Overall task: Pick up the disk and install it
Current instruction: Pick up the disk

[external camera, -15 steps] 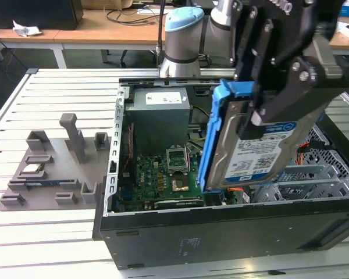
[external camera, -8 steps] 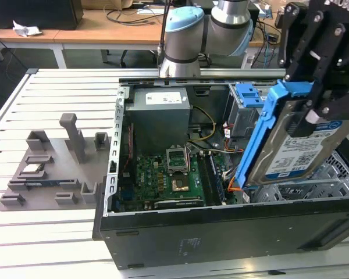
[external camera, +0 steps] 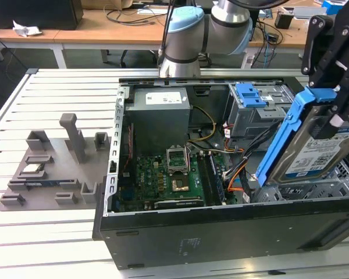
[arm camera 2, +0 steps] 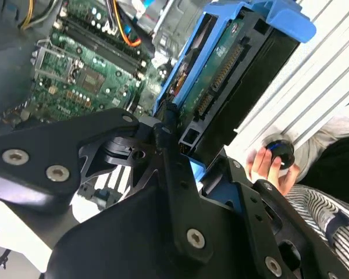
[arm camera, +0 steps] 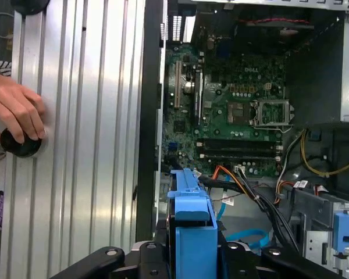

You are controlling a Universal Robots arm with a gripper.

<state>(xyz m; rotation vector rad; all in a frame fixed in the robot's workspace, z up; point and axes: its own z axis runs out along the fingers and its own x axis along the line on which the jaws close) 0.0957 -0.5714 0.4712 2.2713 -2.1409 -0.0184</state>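
Gripper (external camera: 330,107): jaws pinching the disk (external camera: 317,148) at its upper end, across the blue frame. The disk hangs over the case (external camera: 221,232), at the case's end on the exterior view's right, above the case's perforated cage (external camera: 314,189) and apparently clear of it. It stands on edge. Its long axis is steep, the upper end leaning away from the case's motherboard (external camera: 163,180), the label facing out. Probably held high and edgewise to clear the case's cables (external camera: 238,168) and walls.

The disk (external camera: 319,152), silver-grey in its blue frame, hangs steeply tilted at the exterior view's right edge.
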